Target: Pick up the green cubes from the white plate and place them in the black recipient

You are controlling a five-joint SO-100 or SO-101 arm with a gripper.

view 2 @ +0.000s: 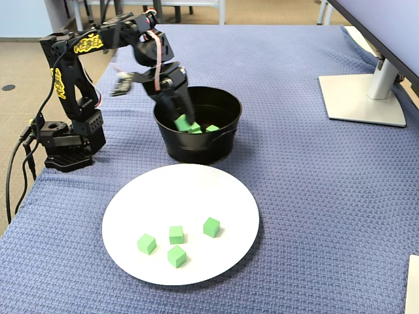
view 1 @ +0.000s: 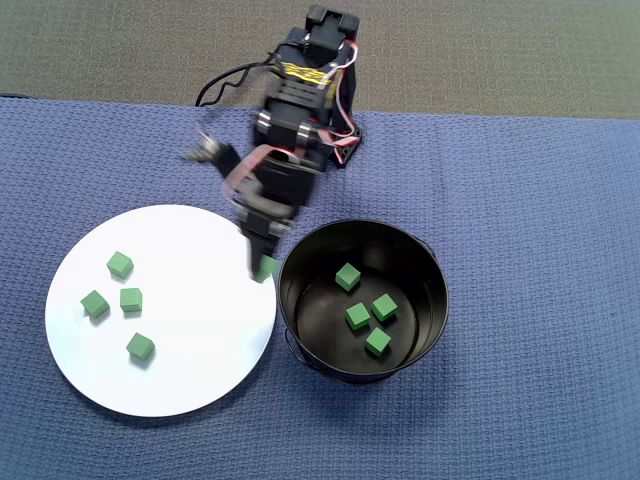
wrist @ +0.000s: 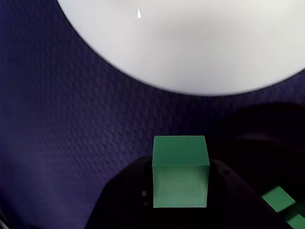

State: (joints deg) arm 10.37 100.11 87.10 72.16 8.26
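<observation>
Nine cubes total. Four lie on the plate (view 1: 200,350) in the overhead view, all in its 9 o'clock half: one (view 1: 120,264) toward 10 o'clock, two just beside each other (view 1: 95,303) (view 1: 131,299) at 9 o'clock, one (view 1: 140,347) toward 8 o'clock. None of them touch.

Four more sit on the floor of the pot (view 1: 425,330): one (view 1: 348,277) toward 11 o'clock, and three (view 1: 384,307) (view 1: 358,317) (view 1: 377,342) clustered near the centre, close to touching.

The ninth cube (wrist: 180,171) is pinched in the tool (wrist: 180,183). The wrist view shows it filling the gap between the two dark fingers (wrist: 128,191), held upright. In the overhead view the tool (view 1: 262,268) hangs over the gap where plate and pot nearly meet, at the pot's 9 o'clock rim, with the held cube (view 1: 268,268) peeking out green below the tip. In the fixed view the held cube (view 2: 182,122) shows against the pot's interior, at its 9 o'clock side.

One plate, one pot, one arm (view 1: 295,120). Plate sits at 9 o'clock of the pot in the overhead view, rims near each other; I cannot tell whether they touch. Both rest on a blue woven cloth (view 1: 520,200) covering the worktop. A monitor stand (view 2: 363,98) is at 2 o'clock in the fixed view, well apart from the pot.
</observation>
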